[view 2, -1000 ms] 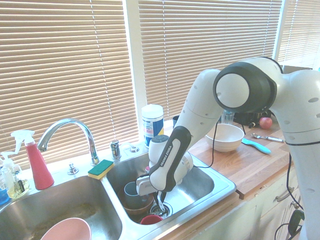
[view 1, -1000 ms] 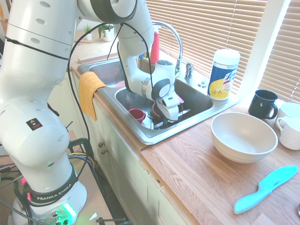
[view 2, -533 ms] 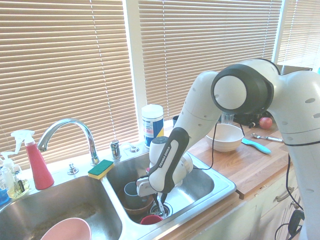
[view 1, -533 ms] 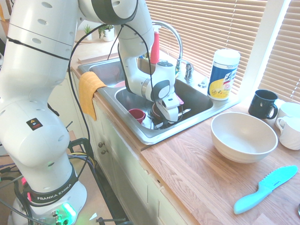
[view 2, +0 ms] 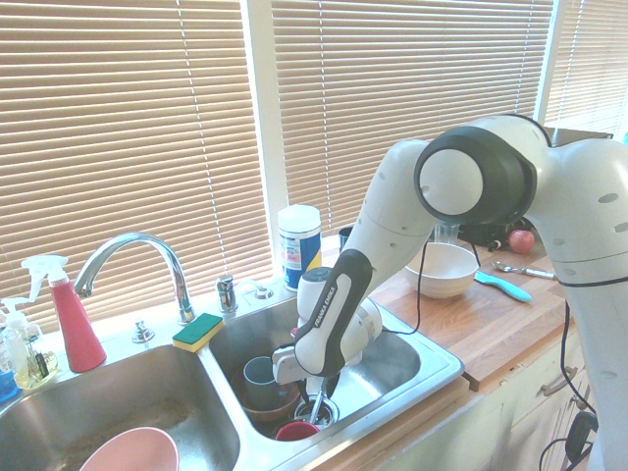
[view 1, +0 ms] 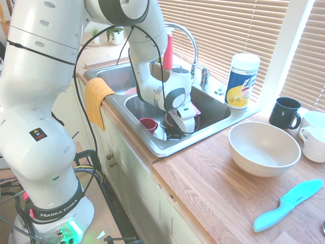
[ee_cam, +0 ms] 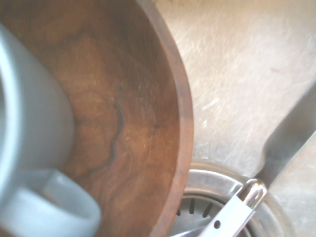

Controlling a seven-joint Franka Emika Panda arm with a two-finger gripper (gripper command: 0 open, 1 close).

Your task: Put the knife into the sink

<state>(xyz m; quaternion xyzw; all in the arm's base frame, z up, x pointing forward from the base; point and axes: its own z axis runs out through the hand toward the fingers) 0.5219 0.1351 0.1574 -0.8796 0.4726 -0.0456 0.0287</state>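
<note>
Left basin of the sink (view 2: pixel 446 365), second exterior view: a red spray bottle (view 2: pixel 74 319) stands on the ledge behind it, and a pink bowl (view 2: pixel 132 451) lies in it at the lower edge. The curved tap (view 2: pixel 137 257) rises behind the divider, with a yellow-and-green sponge (view 2: pixel 198 331) on the ledge just beside it.

Right basin: a brown wooden bowl (ee_cam: pixel 133 118) rests on the floor with a pale blue mug (ee_cam: pixel 34 143) standing inside it. A small red cup (view 2: pixel 294 431) lies near the front wall. The knife (ee_cam: pixel 276 163) lies on the basin floor over the drain ring, just beside the wooden bowl, with its blade running away from the drain across the steel. The gripper (view 2: pixel 319 404) points down into this basin above the drain. Its fingers are parted and still opening, but too hidden by the arm and dishes to tell whether they touch the knife.

Counter to the right: a wipes canister (view 2: pixel 299 245) by the window, a white bowl (view 2: pixel 442 270), then a turquoise plastic knife (view 2: pixel 502 286) flat on the wood.
</note>
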